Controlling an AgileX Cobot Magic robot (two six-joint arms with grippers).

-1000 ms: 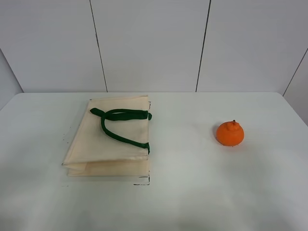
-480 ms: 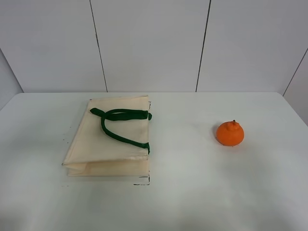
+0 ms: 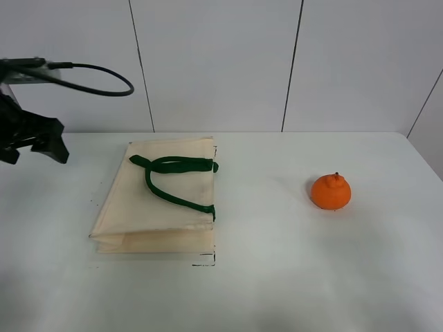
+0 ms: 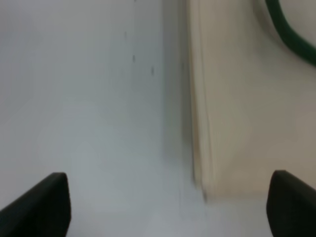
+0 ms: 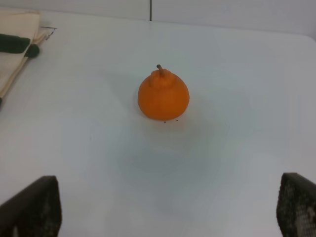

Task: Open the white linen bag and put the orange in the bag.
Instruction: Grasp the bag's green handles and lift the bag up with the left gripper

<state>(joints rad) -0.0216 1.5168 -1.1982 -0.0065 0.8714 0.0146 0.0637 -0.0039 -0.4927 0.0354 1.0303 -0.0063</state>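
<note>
Jaws spread on both: left gripper (image 4: 164, 206) near white linen bag (image 4: 247, 123) edge, right gripper (image 5: 168, 208) facing orange (image 5: 163, 97).

One white linen bag (image 3: 156, 200) is counted, and one orange (image 3: 331, 191), on which a single stem is borne. One table (image 3: 291, 277) is seen beneath them. Green straps (image 3: 173, 166) are seen on the bag, but whether one handle or two are laid there cannot be settled. Two grippers are counted, the left gripper (image 3: 34, 155) and the right gripper (image 5: 168, 210), and two dark fingertips (image 5: 29, 207) are shown for each. One black cable (image 3: 104, 72) is seen.
</note>
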